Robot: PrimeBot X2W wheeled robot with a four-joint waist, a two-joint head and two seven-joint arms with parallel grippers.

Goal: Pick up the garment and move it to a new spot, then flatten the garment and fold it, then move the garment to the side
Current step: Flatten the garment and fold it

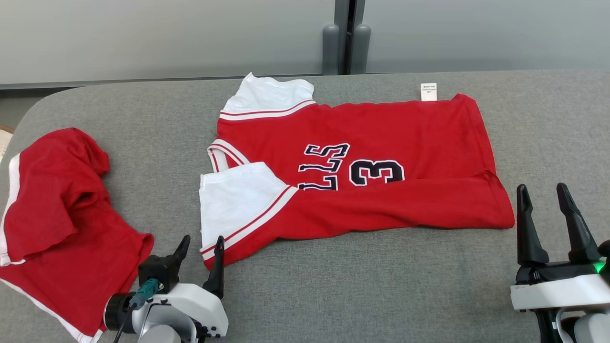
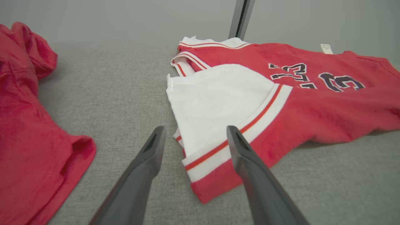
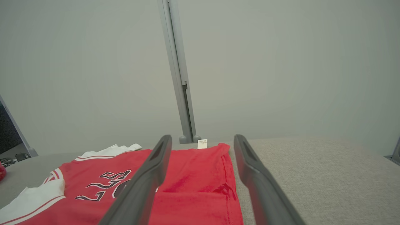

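A red jersey (image 1: pixel 391 138) with white sleeves and a dark number lies spread on the grey table, its near long edge folded up over the lettering. Its near white sleeve (image 1: pixel 233 200) lies on top at the left. My left gripper (image 1: pixel 202 244) stands open just in front of that sleeve's corner; in the left wrist view the sleeve hem (image 2: pixel 212 153) lies between my open fingers (image 2: pixel 150 153). My right gripper (image 1: pixel 543 193) is open, empty, just right of the jersey's bottom hem (image 3: pixel 226 175).
Crumpled red shorts (image 1: pixel 57 209) with white trim lie at the table's left, close to my left arm. A white label (image 1: pixel 428 91) pokes out at the jersey's far edge. The grey table (image 1: pixel 381 286) has bare cloth in front. A wall with a grey post (image 1: pixel 345 35) stands behind.
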